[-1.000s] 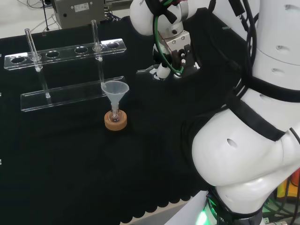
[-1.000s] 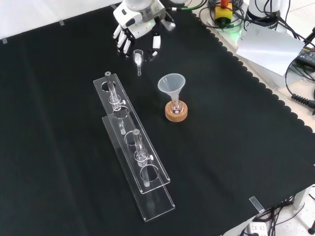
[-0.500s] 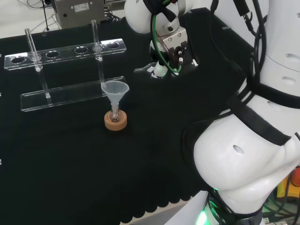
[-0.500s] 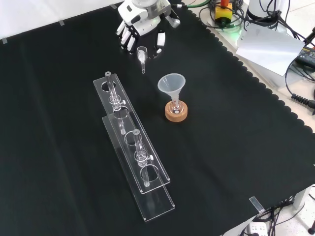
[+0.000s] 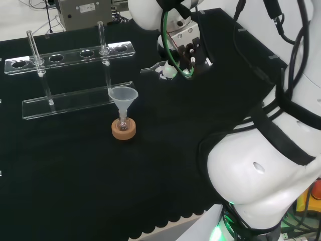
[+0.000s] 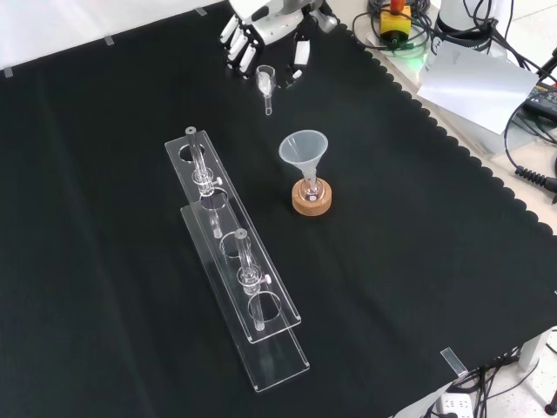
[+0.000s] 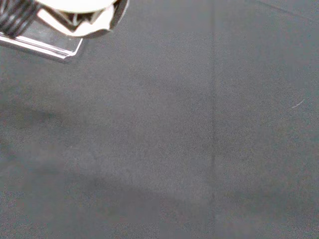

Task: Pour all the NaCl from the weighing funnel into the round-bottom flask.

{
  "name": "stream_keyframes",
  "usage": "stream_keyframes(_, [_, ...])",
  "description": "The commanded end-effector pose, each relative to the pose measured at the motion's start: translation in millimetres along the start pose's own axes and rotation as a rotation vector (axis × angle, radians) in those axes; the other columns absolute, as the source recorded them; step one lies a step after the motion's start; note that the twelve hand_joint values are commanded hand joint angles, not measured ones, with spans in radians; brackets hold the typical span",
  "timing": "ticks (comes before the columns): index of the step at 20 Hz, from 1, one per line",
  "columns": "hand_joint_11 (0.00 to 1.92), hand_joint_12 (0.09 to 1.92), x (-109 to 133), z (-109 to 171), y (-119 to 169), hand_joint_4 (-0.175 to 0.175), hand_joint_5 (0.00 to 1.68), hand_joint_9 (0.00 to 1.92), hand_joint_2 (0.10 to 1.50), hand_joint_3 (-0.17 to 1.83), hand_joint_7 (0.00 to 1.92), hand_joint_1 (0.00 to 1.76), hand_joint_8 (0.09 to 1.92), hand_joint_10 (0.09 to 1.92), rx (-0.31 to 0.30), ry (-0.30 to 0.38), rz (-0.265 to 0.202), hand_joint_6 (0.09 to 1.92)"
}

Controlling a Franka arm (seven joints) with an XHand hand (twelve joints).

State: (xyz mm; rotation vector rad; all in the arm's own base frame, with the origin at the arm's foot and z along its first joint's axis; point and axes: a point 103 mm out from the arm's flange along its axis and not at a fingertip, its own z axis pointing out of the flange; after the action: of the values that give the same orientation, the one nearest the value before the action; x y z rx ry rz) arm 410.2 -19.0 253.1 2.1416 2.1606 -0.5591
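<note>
Glass weighing funnel point(image 6: 266, 83) is hanging pinched in the robot hand point(image 6: 265, 30); we're seeing the round-bottom flask point(image 6: 312, 190) sitting well apart.

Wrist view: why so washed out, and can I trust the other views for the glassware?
Wrist view: grey, hazy black cloth, blurred white hand at its edge. Front view: evenly lit, small clear weighing funnel and clear plastic funnel readable. Head view: clear tube rack faint.
</note>
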Motion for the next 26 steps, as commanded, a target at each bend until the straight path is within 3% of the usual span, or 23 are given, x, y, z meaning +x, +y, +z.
stream_keyframes(1, [0.64,1.19,15.9,-4.3,-24.2,0.175,1.16,0.94,0.59,0.88,0.65,1.11,0.63,0.45,0.025,-0.032,-0.002,0.97])
stream_keyframes(15, [0.66,1.18,45.6,-7.4,-51.6,0.175,1.16,0.98,0.59,0.89,0.71,1.11,0.64,0.45,0.016,-0.04,-0.019,0.98])
stream_keyframes(26, [0.68,1.18,50.3,-12.3,-36.3,0.175,1.16,1.01,0.59,0.89,0.74,1.11,0.64,0.45,0.038,-0.118,-0.052,0.98])
